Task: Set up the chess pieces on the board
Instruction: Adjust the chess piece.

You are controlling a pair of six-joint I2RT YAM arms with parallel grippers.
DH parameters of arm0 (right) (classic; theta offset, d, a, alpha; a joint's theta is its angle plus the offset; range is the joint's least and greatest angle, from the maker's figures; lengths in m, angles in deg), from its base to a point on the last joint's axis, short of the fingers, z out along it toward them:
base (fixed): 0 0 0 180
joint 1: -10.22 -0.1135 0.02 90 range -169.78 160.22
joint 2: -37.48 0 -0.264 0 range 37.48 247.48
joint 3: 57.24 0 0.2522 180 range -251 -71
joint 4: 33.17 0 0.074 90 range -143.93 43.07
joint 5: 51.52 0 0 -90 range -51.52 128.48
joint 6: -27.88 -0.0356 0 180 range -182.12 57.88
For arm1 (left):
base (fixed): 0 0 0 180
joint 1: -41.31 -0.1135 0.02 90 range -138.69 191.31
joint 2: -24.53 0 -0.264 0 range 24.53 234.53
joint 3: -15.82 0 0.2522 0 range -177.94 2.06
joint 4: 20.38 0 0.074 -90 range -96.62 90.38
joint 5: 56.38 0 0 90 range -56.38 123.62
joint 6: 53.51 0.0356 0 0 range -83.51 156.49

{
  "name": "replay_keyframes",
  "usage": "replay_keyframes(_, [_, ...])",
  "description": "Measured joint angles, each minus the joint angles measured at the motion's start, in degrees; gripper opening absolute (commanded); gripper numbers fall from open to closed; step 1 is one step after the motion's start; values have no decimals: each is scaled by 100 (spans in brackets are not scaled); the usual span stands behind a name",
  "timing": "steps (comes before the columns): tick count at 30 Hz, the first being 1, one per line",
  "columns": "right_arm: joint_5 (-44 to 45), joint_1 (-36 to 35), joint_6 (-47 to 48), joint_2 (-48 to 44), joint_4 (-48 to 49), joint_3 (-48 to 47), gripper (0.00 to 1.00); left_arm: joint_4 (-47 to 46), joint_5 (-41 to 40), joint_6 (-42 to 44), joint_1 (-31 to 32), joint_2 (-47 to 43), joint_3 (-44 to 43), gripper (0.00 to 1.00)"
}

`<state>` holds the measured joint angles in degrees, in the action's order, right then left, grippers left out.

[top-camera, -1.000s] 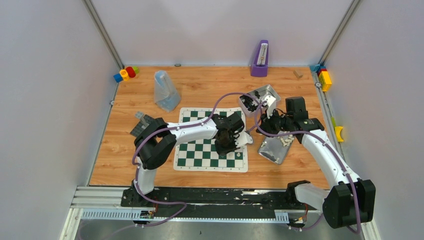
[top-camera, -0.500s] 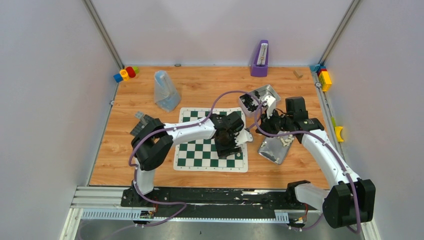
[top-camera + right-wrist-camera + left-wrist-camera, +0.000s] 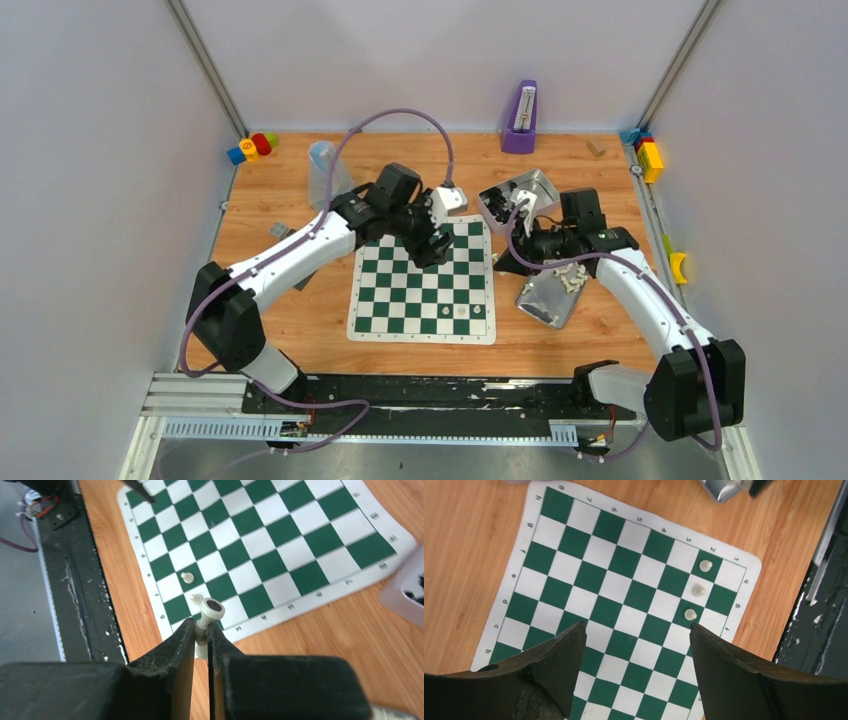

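The green and white board [image 3: 400, 300] lies flat in the middle of the table. In the left wrist view three cream-white chess pieces [image 3: 697, 590] stand in a line near the board's [image 3: 624, 575] right edge. My left gripper [image 3: 638, 630] hangs open and empty high above the board, over its far edge [image 3: 432, 248]. My right gripper [image 3: 201, 632] is shut on another cream-white piece [image 3: 206, 619], its dark-centred base tilted up toward the camera. It hovers beside the board's right edge [image 3: 503, 263]. Two standing pieces [image 3: 186, 576] show beyond it.
A silver tray [image 3: 545, 298] with loose white pieces lies under the right arm. A silver box [image 3: 515, 195] of dark pieces stands behind it. At the back are a purple metronome [image 3: 520, 118], a plastic bag [image 3: 322, 180] and coloured blocks [image 3: 252, 147].
My left gripper opened over the board's near right part, then lifted and swung back to the board's far edge. The right gripper shifted slightly left, still holding its piece.
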<state>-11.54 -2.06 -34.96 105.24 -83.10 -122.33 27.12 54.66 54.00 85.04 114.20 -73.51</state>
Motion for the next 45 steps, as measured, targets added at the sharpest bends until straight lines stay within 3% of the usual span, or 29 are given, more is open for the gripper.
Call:
replay_keyframes(7, [-503,-442,-83,382,260,-205,1,-400,1381,-752,-765,-2,-39,82])
replay_keyframes(19, [-713,-719,-269,553,605,-254,0,-761,3314,-2065,-798,876,-601,70])
replay_keyframes(24, [-702,-752,-326,560,702,-254,0,-957,3724,-2538,-798,1161,-793,64])
replay_keyframes(33, [-601,-796,-389,562,780,-254,0,-1060,3941,-3036,-798,1515,-833,63])
replay_keyframes(45, [-391,-835,-461,597,841,-254,0,-1327,4253,-3611,-765,1797,-861,50])
